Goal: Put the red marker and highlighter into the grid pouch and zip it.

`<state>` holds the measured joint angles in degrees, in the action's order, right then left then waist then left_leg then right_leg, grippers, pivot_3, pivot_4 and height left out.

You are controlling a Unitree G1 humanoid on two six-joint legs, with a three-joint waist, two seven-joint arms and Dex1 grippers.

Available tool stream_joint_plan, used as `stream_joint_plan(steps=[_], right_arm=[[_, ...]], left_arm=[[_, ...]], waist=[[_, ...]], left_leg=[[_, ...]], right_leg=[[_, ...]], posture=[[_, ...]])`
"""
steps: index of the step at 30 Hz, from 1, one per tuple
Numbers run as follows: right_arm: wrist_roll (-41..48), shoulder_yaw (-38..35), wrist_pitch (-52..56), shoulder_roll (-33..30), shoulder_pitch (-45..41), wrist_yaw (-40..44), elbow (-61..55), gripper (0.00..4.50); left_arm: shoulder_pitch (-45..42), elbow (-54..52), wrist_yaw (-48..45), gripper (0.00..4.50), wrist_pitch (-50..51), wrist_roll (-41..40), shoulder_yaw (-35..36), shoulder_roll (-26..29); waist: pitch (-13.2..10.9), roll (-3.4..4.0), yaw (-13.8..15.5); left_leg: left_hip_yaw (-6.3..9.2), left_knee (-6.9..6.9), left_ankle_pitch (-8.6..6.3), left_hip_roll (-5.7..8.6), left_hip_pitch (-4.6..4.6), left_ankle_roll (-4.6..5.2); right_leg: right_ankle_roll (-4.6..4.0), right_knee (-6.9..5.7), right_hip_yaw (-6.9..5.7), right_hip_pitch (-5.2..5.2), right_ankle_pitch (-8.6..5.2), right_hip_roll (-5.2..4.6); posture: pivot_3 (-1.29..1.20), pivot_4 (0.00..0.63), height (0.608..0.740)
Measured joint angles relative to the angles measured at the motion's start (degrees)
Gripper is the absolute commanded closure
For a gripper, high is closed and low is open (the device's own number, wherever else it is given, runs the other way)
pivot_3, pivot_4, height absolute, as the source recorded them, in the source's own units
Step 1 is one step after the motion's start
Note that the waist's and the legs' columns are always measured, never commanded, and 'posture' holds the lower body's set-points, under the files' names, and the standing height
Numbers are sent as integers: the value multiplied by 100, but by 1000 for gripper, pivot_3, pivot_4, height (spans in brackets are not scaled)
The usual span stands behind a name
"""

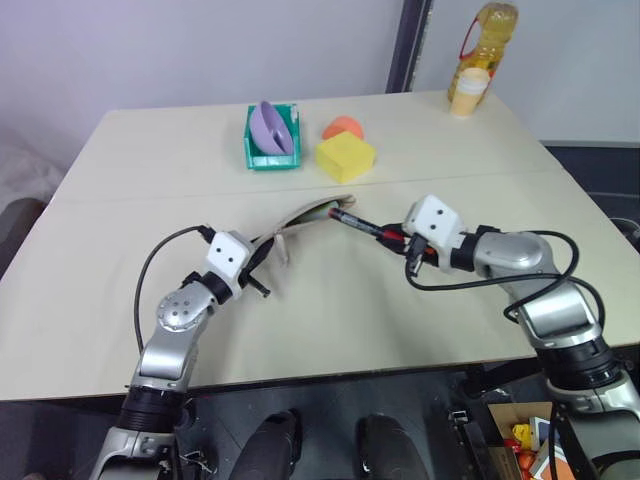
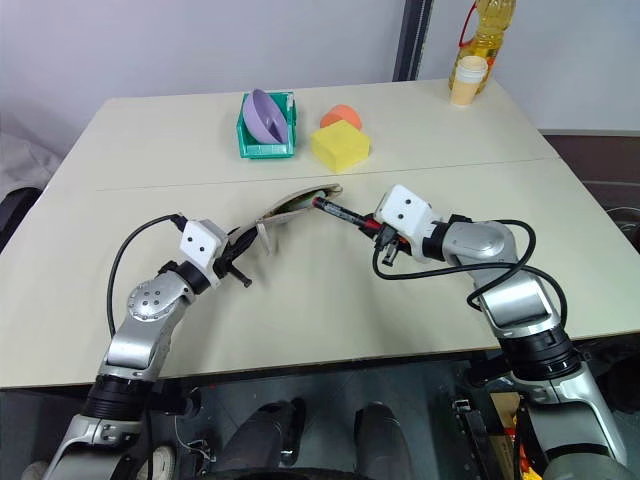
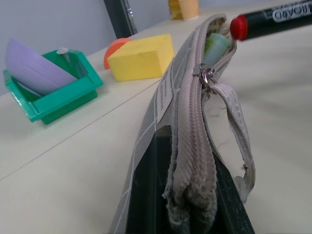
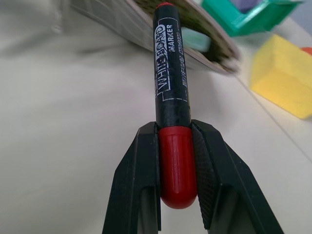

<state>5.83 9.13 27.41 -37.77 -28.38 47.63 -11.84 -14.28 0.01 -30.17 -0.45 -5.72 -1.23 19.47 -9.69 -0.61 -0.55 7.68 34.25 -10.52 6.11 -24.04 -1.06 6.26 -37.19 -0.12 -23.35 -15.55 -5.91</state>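
Both pincers grip: left (image 3: 190, 195) on grid pouch (image 3: 187, 122), half-hiding highlighter (image 3: 216, 46); right (image 4: 178, 161) on red marker (image 4: 171, 97).

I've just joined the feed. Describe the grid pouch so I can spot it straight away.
On the beige table, look near the middle, in front of the green bin and yellow block. The grid pouch is held up on edge by the left pincer, its open mouth facing the red marker in the right pincer. It alone is flat grey fabric with white grid lines and a zipper.
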Motion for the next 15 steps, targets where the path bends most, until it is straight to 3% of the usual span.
stream_joint_plan(steps=[15], right_arm=[[-592,688,-50,-182,-458,110,-25,4123]], left_arm=[[123,-79,-344,4500,-190,83,-280,121]], waist=[[0,0,-2]], left_leg=[[0,0,0,0,0,0]], right_leg=[[0,0,0,-1,0,1]], posture=[[0,150,740]])
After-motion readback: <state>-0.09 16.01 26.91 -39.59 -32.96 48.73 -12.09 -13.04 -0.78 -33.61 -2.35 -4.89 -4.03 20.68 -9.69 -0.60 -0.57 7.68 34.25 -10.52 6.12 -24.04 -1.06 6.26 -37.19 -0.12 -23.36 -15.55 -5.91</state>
